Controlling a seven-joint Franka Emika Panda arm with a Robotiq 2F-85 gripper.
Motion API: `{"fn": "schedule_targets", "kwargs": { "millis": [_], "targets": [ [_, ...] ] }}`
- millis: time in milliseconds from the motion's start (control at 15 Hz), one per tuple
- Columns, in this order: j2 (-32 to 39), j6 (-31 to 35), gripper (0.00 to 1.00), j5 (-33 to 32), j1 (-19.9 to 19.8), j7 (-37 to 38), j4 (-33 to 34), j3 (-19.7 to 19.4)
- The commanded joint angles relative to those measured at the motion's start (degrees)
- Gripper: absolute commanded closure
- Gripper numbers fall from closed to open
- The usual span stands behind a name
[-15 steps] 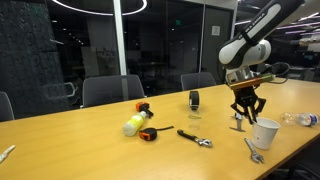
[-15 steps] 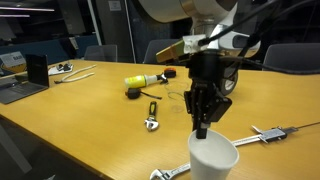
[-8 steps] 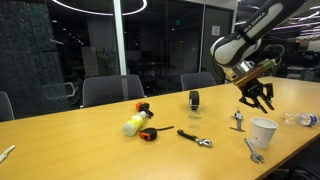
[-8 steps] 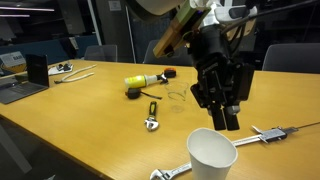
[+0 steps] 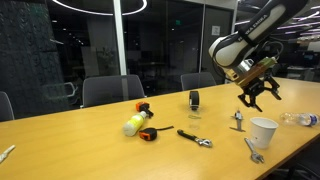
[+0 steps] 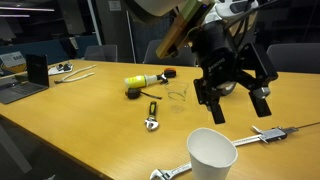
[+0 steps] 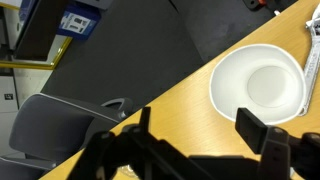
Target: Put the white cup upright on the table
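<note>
The white cup (image 5: 263, 133) (image 6: 211, 155) stands upright on the light-brown wooden table (image 5: 100, 145) (image 6: 90, 115), mouth up, near the table's edge. In the wrist view the white cup (image 7: 258, 84) shows its round open mouth from above. My gripper (image 5: 261, 92) (image 6: 237, 105) hangs in the air above the cup, clear of it, with its fingers spread wide and nothing between them. The wrist view shows the gripper (image 7: 196, 130) open, one fingertip (image 7: 250, 128) just below the cup's rim in the picture.
A yellow-white bottle lies on the table. Wrenches (image 5: 194, 138) (image 6: 151, 113), a clear bottle (image 5: 302, 119) and other small tools (image 5: 254, 152) lie around the cup. Chairs (image 5: 112, 90) stand along the far side; a laptop (image 6: 20, 82) sits apart.
The gripper has let go of the cup, risen away from it and opened wide. The cup stays standing upright on the table.
</note>
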Motion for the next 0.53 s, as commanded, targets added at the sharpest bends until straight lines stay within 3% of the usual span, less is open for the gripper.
{"fn": "schedule_targets", "kwargs": {
  "millis": [0,267,467],
  "targets": [
    [-1.0,-1.8,0.0,-0.7,0.5,0.7,1.7,0.3],
    [-5.1,0.2,0.0,1.9,0.8,-0.7,4.3,0.4],
    [-12.3,-0.2,0.0,3.1,1.8,-0.4,5.7,2.1]
  ]
}}
